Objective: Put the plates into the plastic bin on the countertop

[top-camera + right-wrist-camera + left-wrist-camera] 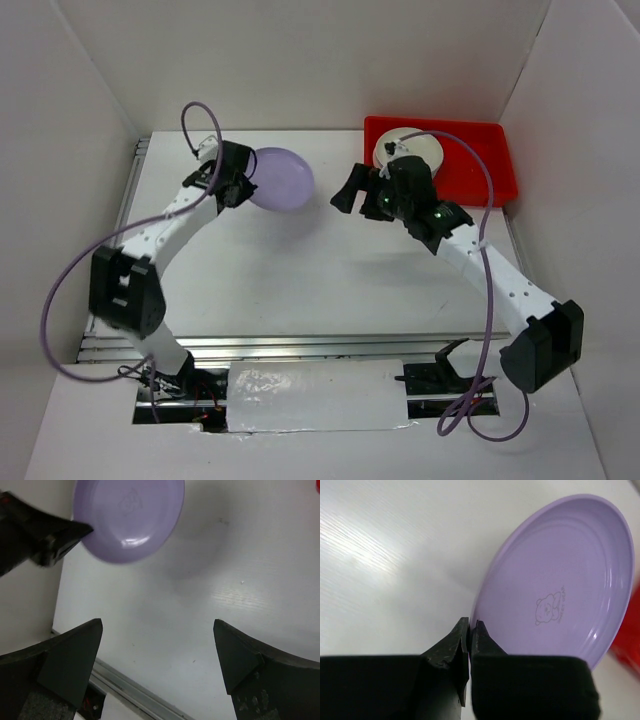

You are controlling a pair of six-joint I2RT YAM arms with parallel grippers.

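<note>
Left claw (470, 626) clamps rim of purple plate (555, 590); plate tilted, held clear of counter (300, 270). Right claw (157, 626) wide, empty, near red bin (485, 170). Bin holds cream plate (428, 148). Purple plate carries small bear print; writing beside it unreadable.

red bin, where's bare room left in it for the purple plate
In the red bin, the right half is bare, between the cream plate and the right rim. Its left half is crowded: the cream plate lies there, with the right arm over its near edge. The countertop between both arms is also bare.
</note>
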